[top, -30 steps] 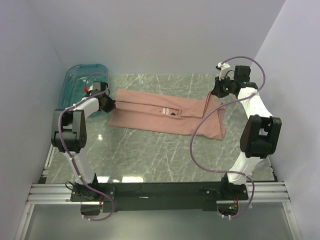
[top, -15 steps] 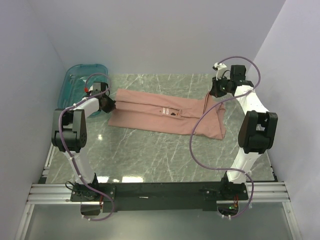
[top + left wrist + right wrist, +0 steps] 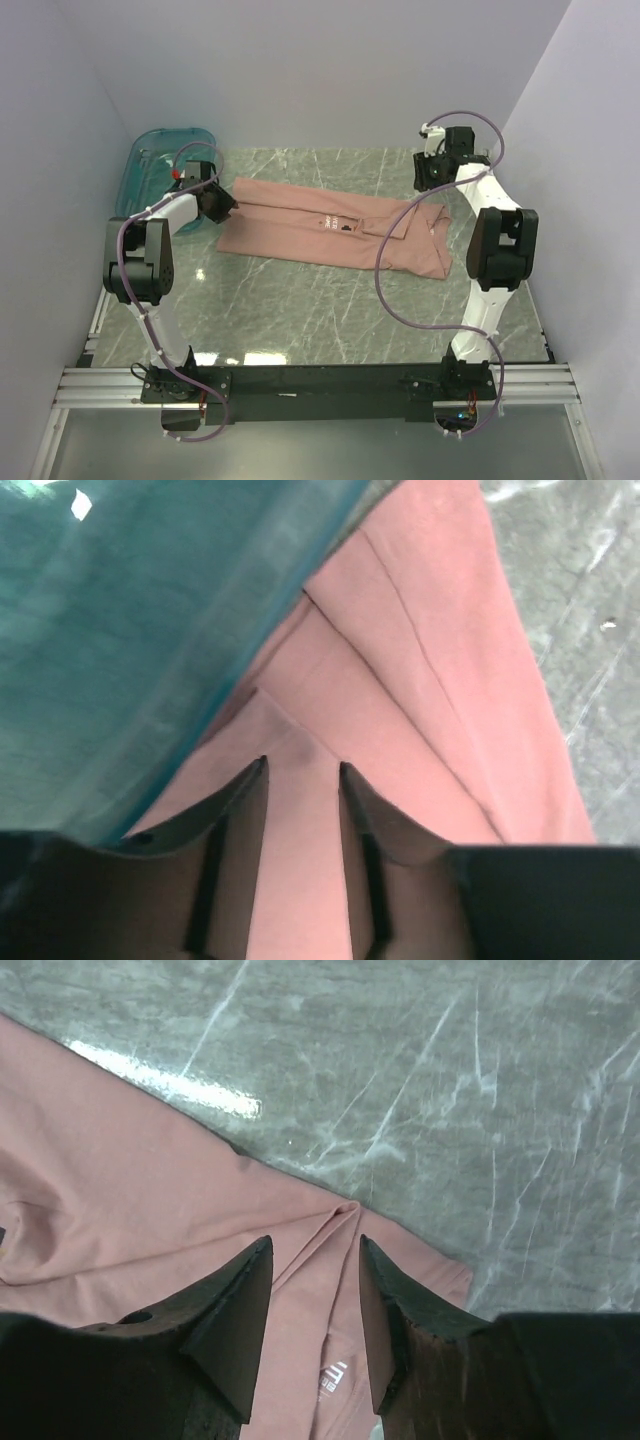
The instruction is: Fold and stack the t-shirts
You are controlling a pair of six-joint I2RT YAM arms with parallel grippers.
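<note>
Both hands have let go: left hand (image 3: 302, 765) and right hand (image 3: 315, 1242) part-open, empty, over the t-shirt (image 3: 320, 225) stretched left-to-right.

Grey-green marble table (image 3: 300, 300), pink t-shirt (image 3: 320, 230) spread flat across it, teal bin (image 3: 150, 165) at far-left corner

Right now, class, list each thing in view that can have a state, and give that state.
t-shirt: folded into a long strip, lying on the table.
left gripper: open, above the shirt's left end.
right gripper: open, above the shirt's right end.
teal bin: at the far-left corner, contents unclear.
</note>
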